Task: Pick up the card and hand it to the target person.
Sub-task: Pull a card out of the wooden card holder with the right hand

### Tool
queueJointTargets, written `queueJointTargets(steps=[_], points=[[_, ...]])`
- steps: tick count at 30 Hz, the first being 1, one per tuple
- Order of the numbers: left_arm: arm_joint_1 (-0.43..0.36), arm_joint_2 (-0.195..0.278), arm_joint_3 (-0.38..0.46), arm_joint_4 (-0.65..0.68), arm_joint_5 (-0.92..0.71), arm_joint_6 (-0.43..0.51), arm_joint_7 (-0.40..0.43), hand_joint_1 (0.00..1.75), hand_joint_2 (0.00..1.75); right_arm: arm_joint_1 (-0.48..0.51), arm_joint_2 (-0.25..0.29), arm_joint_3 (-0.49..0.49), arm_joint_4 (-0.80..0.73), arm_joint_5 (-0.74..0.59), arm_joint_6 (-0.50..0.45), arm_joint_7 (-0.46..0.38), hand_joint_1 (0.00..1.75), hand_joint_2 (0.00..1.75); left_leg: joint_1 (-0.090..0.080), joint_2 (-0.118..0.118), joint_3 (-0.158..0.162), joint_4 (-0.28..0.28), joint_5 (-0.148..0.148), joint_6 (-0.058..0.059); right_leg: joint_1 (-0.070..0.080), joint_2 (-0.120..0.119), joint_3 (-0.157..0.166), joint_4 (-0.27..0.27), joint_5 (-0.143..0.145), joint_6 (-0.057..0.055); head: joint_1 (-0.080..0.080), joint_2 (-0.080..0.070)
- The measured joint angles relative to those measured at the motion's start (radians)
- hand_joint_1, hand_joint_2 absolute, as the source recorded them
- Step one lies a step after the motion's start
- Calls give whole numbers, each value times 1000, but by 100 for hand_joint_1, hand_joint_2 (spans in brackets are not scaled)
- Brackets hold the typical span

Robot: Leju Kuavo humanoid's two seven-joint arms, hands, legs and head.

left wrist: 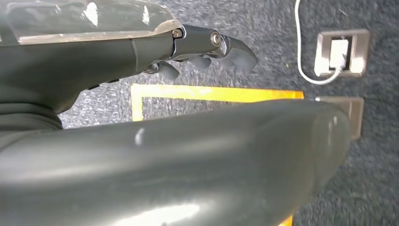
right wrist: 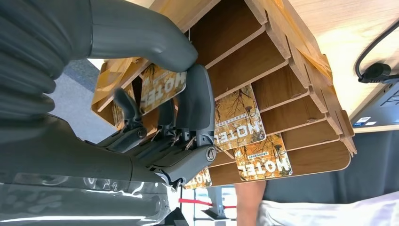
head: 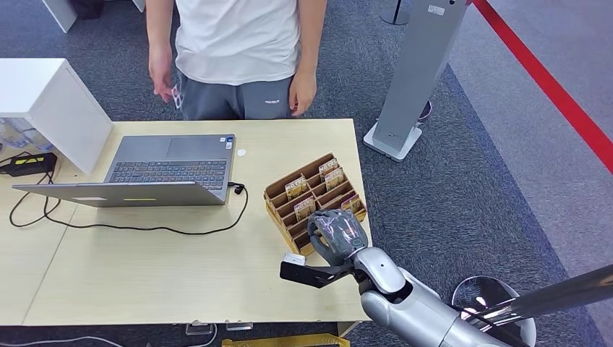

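A wooden card rack (head: 278,194) stands at the table's right front, with MOTEL cards (head: 332,173) upright in its slots. My right hand (head: 334,233) reaches into the rack's near end. In the right wrist view this hand (right wrist: 155,141) pinches one MOTEL card (right wrist: 164,84) between thumb and fingers, at a slot of the rack (right wrist: 282,61). Two more cards (right wrist: 237,117) stand beside it. The person (head: 238,43) stands behind the table's far edge, arms down. My left hand (left wrist: 94,61) hangs over the carpet holding nothing, fingers (left wrist: 211,44) apart from the thumb.
An open laptop (head: 170,170) sits left of the rack, its black cable (head: 144,228) looping across the table. A white box (head: 50,101) stands far left. A grey floor stand (head: 412,79) rises right of the table. Yellow tape (left wrist: 211,92) and a floor socket (left wrist: 341,52) mark the carpet.
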Motion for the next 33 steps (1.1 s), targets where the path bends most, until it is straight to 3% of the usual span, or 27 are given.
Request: queueJointTargets(steps=[3,7,10,20,27,33], points=[[0,2,0,0,6,-10,-9,0,0,-1,0,0,0,-3,0,-1,95,175,0,0,0,0,0,0,0,0,0,0,0,0,0,0],[0,4,0,0,25,-23,-22,0,0,-2,-1,-1,0,-3,0,0,93,175,0,0,0,0,0,0,0,0,0,0,0,0,0,0],[0,5,0,0,30,-26,-24,0,0,-3,-2,-1,1,-3,0,0,80,175,0,0,0,0,0,0,0,0,0,0,0,0,0,0],[0,6,0,0,42,-44,-41,0,0,-8,-3,-2,1,-2,0,11,72,175,0,0,0,0,0,0,0,0,0,0,0,0,0,0],[0,6,0,0,51,-50,-50,0,0,-12,-8,-6,-4,1,2,24,74,175,0,0,0,0,0,0,0,0,0,0,0,0,0,0],[0,6,0,0,53,-57,-52,0,0,-16,-13,-7,-4,1,2,28,99,175,0,0,0,0,0,0,0,0,0,0,0,0,0,0]])
